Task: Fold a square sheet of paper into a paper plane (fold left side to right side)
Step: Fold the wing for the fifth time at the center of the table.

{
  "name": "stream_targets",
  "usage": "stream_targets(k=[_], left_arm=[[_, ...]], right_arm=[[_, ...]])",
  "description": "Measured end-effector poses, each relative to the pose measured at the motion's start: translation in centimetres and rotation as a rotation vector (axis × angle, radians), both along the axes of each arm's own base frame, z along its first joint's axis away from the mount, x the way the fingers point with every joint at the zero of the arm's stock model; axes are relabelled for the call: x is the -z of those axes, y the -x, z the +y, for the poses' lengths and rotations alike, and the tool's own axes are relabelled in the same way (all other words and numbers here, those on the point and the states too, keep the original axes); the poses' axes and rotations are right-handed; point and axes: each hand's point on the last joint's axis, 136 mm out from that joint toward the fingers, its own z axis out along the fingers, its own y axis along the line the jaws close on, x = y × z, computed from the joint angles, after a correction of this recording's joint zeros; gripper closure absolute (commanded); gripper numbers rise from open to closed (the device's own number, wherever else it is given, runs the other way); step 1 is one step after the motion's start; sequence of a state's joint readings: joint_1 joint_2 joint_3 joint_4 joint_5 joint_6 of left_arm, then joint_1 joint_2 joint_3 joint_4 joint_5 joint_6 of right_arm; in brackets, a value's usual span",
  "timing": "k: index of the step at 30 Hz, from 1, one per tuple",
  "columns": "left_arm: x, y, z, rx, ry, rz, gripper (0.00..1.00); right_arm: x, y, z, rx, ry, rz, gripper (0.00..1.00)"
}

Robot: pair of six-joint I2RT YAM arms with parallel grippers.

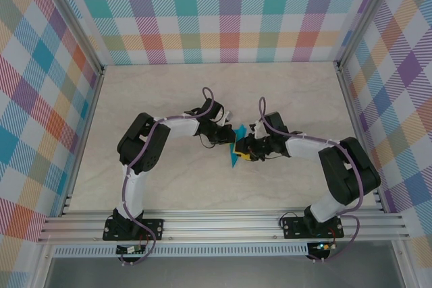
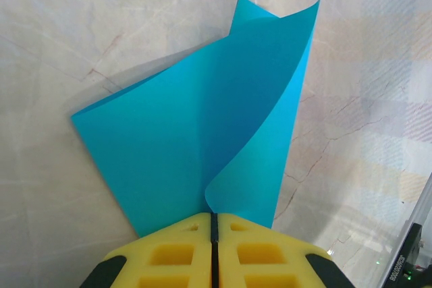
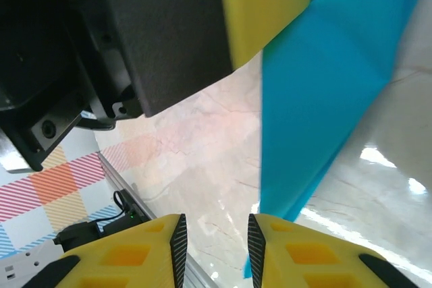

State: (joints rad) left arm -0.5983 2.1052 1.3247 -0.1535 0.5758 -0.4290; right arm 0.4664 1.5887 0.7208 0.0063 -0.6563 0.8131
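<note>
The turquoise-blue square sheet of paper (image 1: 234, 159) rests between the two grippers on the middle of the table. It is bent over on itself, with one side curling toward the other in the left wrist view (image 2: 202, 133). My left gripper (image 2: 212, 217) is shut, its yellow jaws pinching the sheet's near edge. My right gripper (image 3: 215, 222) is open right beside it (image 1: 244, 150), with only table showing between its fingers. The sheet (image 3: 324, 99) comes down over the right finger (image 3: 283, 247). A yellow pad of the left gripper (image 3: 263, 11) sits close above.
The table (image 1: 169, 92) is pale marble, fenced by checked walls. An aluminium rail (image 1: 223, 224) runs along the near edge by the arm bases, and it also appears low in the right wrist view (image 3: 128, 190) with a cable beside it.
</note>
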Motion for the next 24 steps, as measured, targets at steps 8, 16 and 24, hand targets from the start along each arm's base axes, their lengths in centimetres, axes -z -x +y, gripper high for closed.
stream_targets(k=[8, 16, 24], left_arm=[[0.1, 0.1, 0.0, 0.000, 0.001, 0.000, 0.91], [0.1, 0.0, 0.1, 0.000, 0.003, 0.001, 0.91], [0.1, 0.1, 0.0, 0.003, 0.006, 0.003, 0.91]], right_arm=[[-0.2, 0.2, 1.2, -0.003, -0.016, -0.005, 0.69], [1.2, 0.3, 1.2, 0.004, 0.020, 0.015, 0.69], [2.9, 0.8, 1.3, 0.001, 0.057, 0.045, 0.68]])
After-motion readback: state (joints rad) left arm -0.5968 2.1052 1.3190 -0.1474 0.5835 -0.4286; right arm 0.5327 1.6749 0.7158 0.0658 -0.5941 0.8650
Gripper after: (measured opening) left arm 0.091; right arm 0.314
